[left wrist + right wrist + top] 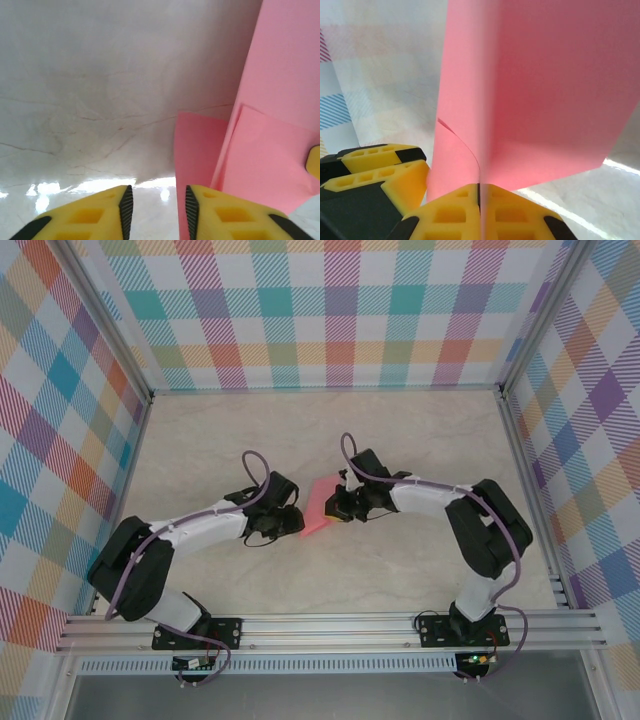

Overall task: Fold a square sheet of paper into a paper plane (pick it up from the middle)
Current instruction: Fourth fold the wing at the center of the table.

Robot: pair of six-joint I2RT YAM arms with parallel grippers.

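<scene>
Right wrist: right jaws pinching paper sheet [545, 100]; left jaws slightly spread beside it.

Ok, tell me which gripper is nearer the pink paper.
Right. The right gripper is clamped on the square sheet of paper; the left gripper sits open beside its edge.

light: bright, even | glare: table [90, 187] sheen — wrist views | focus: close paper [545, 85] soft
</scene>
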